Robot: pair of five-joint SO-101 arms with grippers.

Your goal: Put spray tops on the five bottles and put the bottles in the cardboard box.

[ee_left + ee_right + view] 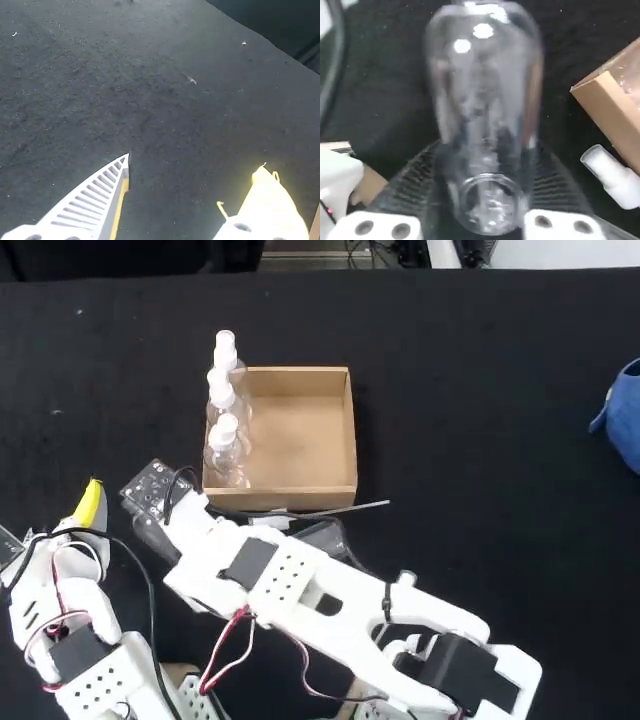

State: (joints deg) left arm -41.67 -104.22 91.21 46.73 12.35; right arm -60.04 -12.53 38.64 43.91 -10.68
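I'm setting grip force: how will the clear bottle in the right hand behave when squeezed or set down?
The bottle looks empty and thin-walled, so it is probably light and apt to dent under a hard squeeze. Its smooth, glossy, round sides could slip in the right hand, or roll if laid flat.

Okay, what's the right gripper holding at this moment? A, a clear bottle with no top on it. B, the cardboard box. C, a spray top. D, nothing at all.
A: in the right wrist view the right gripper has a clear bottle between its fingers, and the bottle's neck is open with no spray top on it.
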